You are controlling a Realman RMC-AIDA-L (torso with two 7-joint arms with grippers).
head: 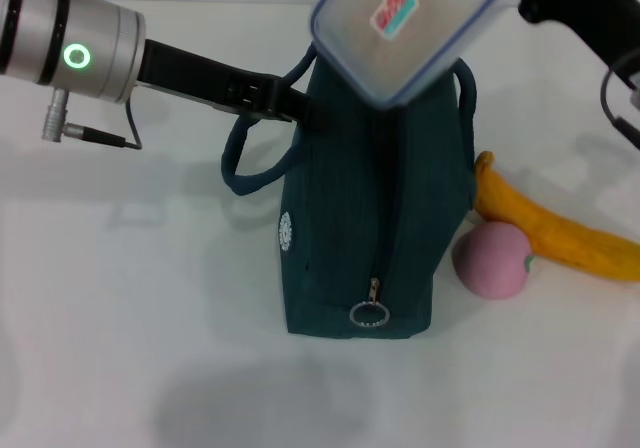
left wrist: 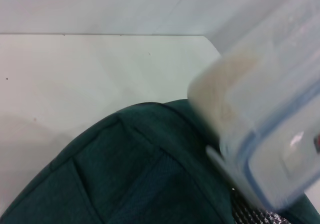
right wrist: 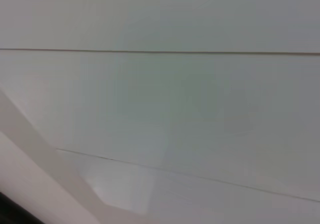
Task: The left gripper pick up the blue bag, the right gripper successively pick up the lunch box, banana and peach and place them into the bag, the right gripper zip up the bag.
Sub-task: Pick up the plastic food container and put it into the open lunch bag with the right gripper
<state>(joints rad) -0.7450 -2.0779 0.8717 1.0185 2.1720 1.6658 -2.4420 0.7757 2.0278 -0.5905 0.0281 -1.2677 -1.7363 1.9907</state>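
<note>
Head view: left gripper (head: pixel 285 103) is clamped on the blue bag (head: pixel 370 238) (upright); right gripper (head: pixel 540 3) holds the tilted lunch box (head: pixel 405 28) above it.

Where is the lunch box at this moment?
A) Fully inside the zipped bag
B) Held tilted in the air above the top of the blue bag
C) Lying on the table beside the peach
B: the lunch box hangs tilted over the top of the blue bag, clear of the table.
</note>
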